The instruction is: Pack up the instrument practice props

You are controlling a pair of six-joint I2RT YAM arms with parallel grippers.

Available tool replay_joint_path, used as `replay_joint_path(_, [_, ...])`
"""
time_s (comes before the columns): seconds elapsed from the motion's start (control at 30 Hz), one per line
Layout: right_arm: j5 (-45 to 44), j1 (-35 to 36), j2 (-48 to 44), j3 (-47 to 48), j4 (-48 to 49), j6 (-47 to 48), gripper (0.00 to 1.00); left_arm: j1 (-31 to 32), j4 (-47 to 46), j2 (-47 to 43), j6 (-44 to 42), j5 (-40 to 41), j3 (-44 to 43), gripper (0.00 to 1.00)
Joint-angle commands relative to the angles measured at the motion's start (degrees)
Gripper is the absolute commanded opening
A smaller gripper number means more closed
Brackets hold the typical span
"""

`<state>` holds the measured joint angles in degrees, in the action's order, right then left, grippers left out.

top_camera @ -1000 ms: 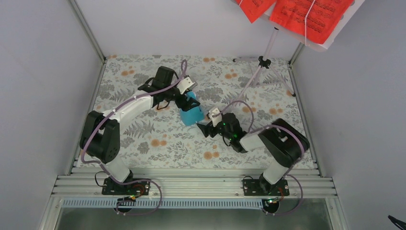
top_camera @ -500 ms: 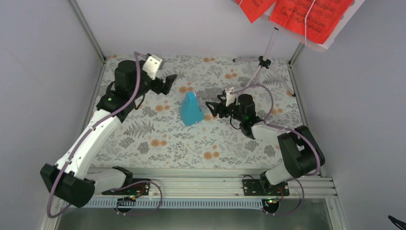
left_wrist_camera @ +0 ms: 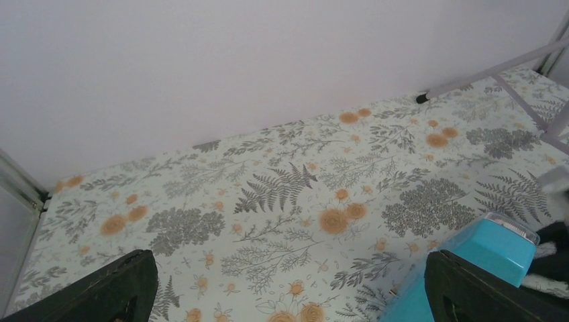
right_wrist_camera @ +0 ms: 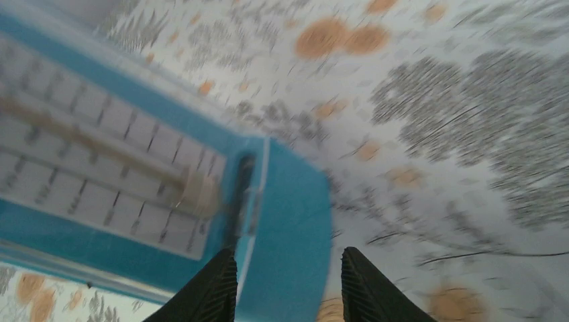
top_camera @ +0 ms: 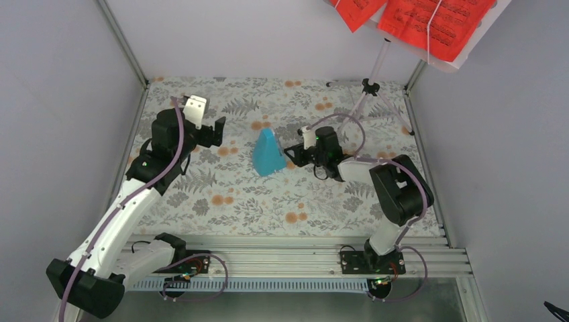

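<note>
Surface: a cloth point(top_camera: 221, 194) printed with grey ferns and orange blossoms; it covers the table from the near metal rail point(top_camera: 268, 258) to the far wall.
Room: plain pale walls point(top_camera: 54, 100) on three sides, with slanting metal frame posts point(top_camera: 124, 43) at the far corners.
Metronome point(top_camera: 267, 153): stands on its base near the middle of the cloth. Its long axis is upright, narrow top uppermost. The white scaled face shows in the right wrist view, while the overhead view shows only blue sides.
Music stand point(top_camera: 366, 94): far right corner, legs spread on the cloth, pole rising to the top edge of the overhead view; well apart from the metronome.
Red pages point(top_camera: 429, 19): on the stand's desk, at the top right of the overhead view.
Left arm point(top_camera: 127, 208): elbow swung out over the near left corner, forearm reaching toward the far left of the cloth, wrist turned toward the centre.
Left gripper point(top_camera: 220, 132): fingers point(left_wrist_camera: 127, 288) spread wide, holding nothing; left of the metronome and apart from it.
Right arm point(top_camera: 396, 188): folded at the right side, forearm stretched low to the left.
Right gripper point(top_camera: 292, 153): at the metronome's right side. Its fingers point(right_wrist_camera: 366, 285) stand partly apart, straddling a blue edge; whether they press it cannot be told.
</note>
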<state>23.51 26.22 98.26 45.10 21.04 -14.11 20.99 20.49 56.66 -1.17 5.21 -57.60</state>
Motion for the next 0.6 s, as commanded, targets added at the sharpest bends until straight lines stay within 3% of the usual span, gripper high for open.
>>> replay_joint_path(0.0, [-0.32,5.05,2.76,2.06,-2.62,2.62,0.35,-0.04,-0.14,-2.44,1.36,2.14,0.99,0.99])
replay_joint_path(0.33, [2.22,17.06,4.68,2.88,2.54,-4.48,0.36,-0.03,-0.95,-3.0,1.5,3.33,0.6,0.99])
replay_joint_path(0.57, [-0.11,14.94,-1.77,-2.06,5.61,-5.15,0.43,-0.07,-0.83,-2.37,0.3,4.62,0.16,0.99])
